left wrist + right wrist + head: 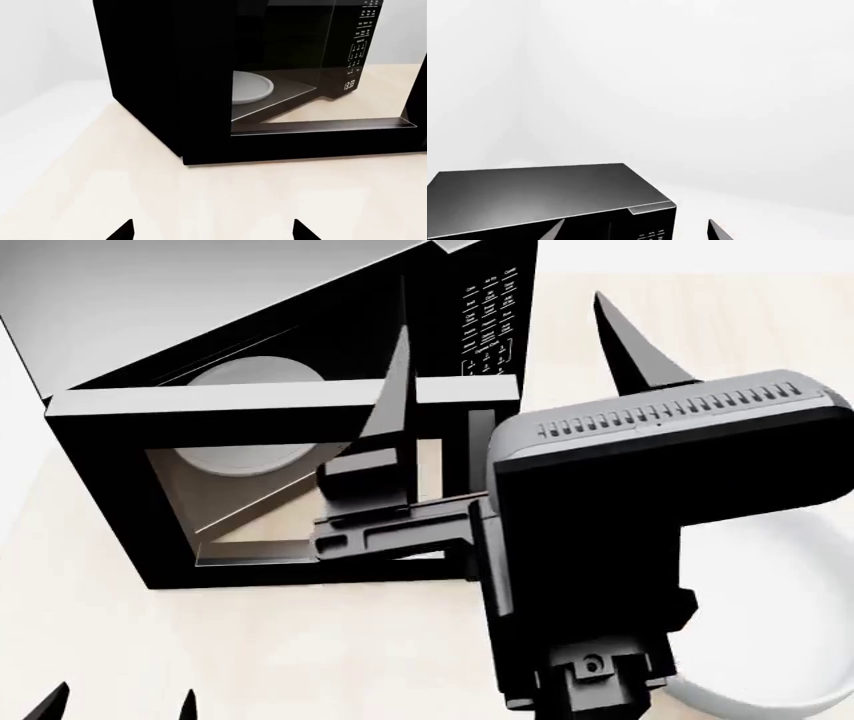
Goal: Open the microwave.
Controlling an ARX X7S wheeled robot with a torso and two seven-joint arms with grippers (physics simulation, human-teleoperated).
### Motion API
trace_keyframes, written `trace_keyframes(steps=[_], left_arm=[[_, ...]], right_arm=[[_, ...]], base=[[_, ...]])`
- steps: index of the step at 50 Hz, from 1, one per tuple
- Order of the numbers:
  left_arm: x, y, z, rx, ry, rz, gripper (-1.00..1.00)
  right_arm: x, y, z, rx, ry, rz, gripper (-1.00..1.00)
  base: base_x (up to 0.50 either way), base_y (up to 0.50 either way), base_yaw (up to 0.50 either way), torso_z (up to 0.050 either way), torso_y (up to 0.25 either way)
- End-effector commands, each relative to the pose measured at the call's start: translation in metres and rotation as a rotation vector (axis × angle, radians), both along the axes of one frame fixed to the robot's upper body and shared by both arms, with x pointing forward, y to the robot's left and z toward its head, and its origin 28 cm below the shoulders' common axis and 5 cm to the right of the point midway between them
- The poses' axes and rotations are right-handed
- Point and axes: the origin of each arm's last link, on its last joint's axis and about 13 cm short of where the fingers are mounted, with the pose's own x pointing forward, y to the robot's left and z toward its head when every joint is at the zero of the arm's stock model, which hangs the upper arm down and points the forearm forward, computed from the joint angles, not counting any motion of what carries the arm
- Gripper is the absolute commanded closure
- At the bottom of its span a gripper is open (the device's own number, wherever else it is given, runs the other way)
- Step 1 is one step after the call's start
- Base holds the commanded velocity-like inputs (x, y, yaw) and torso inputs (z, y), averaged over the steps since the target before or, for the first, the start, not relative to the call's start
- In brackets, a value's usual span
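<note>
The microwave (200, 310) is a big black box with a grey top at the upper left of the head view. Its glass-windowed door (100, 490) stands swung open, and the white turntable (247, 455) shows through it. The keypad panel (487, 310) is at its right. My right gripper (499, 315) is open and empty in front of the microwave; one finger (390, 390) crosses the door's top rail, and contact cannot be told. In the right wrist view it (635, 231) hangs in front of the grey top (534, 195). My left gripper (213, 231) is open and empty, low before the door (320, 145), also at the head view's bottom left (118, 705).
A white bowl (747, 702) sits on the pale table (267, 650) at the lower right, half hidden by my right arm (587, 540). The keypad and turntable (252, 87) show in the left wrist view. A white wall (694, 75) is behind.
</note>
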Motion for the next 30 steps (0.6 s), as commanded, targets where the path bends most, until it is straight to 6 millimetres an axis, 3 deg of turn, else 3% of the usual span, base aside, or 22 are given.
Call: trace_keyframes(steps=[1, 6, 11, 21, 30], left_arm=[[0.0, 0.0, 0.0, 0.0, 0.002, 0.0, -1.0], [0.0, 0.0, 0.0, 0.0, 0.001, -0.002, -1.0], [0.0, 0.0, 0.0, 0.0, 0.002, -0.007, -1.0], [-0.001, -0.001, 0.0, -0.001, 0.0, -0.009, -1.0], [0.0, -0.001, 0.0, -0.004, 0.0, -0.008, -1.0]], right_arm=[[0.006, 0.001, 0.025, 0.008, -0.018, 0.012, -1.0], [0.011, 0.001, 0.027, 0.007, 0.016, 0.026, -1.0], [0.03, 0.001, 0.035, 0.018, 0.106, 0.081, -1.0], [0.058, 0.002, 0.052, -0.058, 0.111, 0.057, -1.0], [0.08, 0.003, 0.051, -0.079, 0.303, 0.102, -1.0]], base=[[0.0, 0.0, 0.0, 0.0, 0.0], [0.0, 0.0, 0.0, 0.0, 0.0], [0.0, 0.0, 0.0, 0.0, 0.0], [0.0, 0.0, 0.0, 0.0, 0.0], [0.0, 0.0, 0.0, 0.0, 0.0]])
